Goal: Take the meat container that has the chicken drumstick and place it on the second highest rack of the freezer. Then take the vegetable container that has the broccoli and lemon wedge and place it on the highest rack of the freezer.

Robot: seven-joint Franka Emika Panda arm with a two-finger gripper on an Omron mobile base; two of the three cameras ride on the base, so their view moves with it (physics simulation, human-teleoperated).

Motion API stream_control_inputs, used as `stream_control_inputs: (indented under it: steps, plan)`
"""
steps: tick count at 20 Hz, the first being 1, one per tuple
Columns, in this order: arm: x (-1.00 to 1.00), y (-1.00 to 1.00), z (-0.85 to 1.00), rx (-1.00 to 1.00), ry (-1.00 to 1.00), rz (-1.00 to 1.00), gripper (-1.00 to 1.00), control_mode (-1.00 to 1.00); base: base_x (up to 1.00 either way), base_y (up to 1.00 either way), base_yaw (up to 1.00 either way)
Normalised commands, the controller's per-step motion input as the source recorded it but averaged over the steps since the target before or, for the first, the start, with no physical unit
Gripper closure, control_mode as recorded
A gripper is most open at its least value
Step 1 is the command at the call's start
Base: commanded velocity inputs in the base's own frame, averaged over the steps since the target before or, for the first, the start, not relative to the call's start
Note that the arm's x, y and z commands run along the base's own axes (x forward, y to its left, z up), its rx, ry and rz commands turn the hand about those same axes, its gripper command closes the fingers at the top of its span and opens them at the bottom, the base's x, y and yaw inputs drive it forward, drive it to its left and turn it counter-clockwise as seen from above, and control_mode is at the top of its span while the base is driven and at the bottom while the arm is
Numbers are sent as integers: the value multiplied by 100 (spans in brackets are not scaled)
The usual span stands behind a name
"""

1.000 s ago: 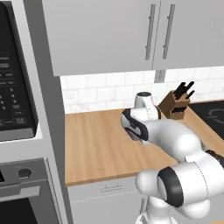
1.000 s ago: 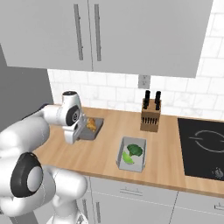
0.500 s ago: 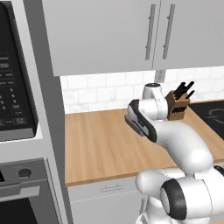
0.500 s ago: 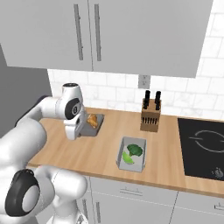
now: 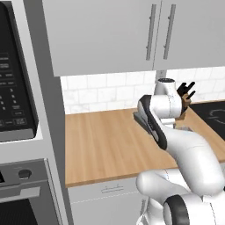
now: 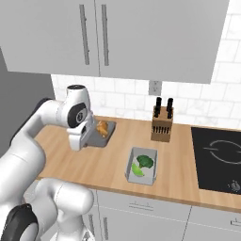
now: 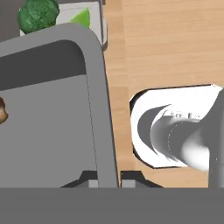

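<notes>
Your gripper is pinched shut on the rim of the meat container: in the hand view one dark tip sits on either side of the grey tray wall, pressed against it. In the right base view you see that grey container at the back left of the wooden counter, partly behind the hand, with the chicken drumstick showing orange-brown inside it. In the hand view only the end of the drumstick peeks in at the left edge of the tray floor. The tray is raised slightly off the counter. The vegetable container sits apart from it, nearer the front edge of the counter, holding the broccoli and, just beside it, the lemon wedge. In the hand view that light tray lies just past the far corner of the meat container, with broccoli and lemon wedge in it. A wooden knife block stands near the tiled wall, right of both trays, and the black cooktop lies further right. From the left base view the arm hides part of both trays; the oven stack stands at the left of the counter.
</notes>
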Motion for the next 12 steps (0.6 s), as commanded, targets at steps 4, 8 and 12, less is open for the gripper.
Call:
stream_control_inputs:
  steps: [4,8,12]
  plan:
    - [-20,0,29,0,0,-19,100,-100,0,0,0]
    - [-41,0,28,0,-1,-9,100,-100,0,0,0]
    - [-42,0,28,0,-16,1,100,-100,0,0,0]
